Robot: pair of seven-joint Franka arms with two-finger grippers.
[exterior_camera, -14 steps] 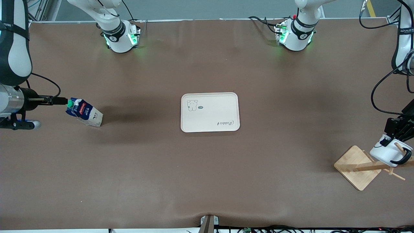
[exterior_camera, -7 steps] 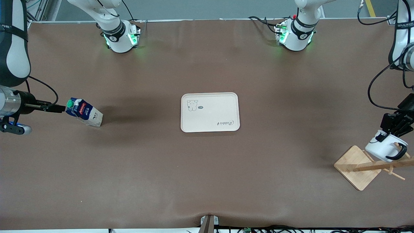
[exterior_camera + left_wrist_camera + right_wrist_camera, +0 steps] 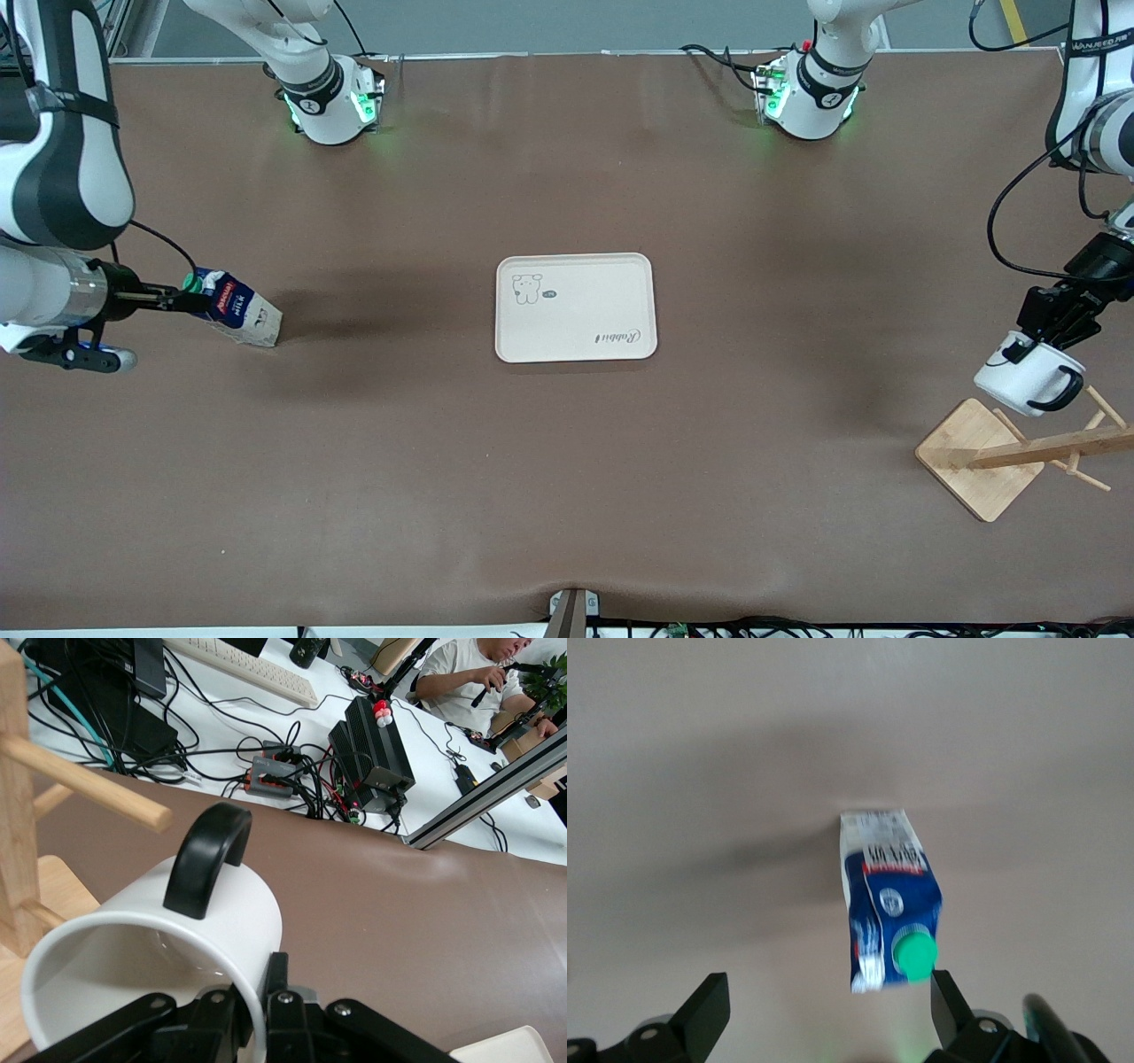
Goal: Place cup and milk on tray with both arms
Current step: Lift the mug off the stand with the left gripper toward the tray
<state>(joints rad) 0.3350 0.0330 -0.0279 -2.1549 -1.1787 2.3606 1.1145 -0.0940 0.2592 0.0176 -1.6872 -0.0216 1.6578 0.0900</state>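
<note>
Brown table: left end effector clamps cup; right end effector spread at milk.

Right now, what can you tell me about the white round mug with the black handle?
The white round mug with the black loop handle looks glossy, like enamel or ceramic, and its inside appears empty. The left gripper is shut on its rim, one finger inside and one outside. It hangs tilted in the air, over the table just beside the square wooden rack base at the left arm's end. It is clear of the rack's pegs and touches nothing but the gripper. Part of a face drawing shows here.
</note>
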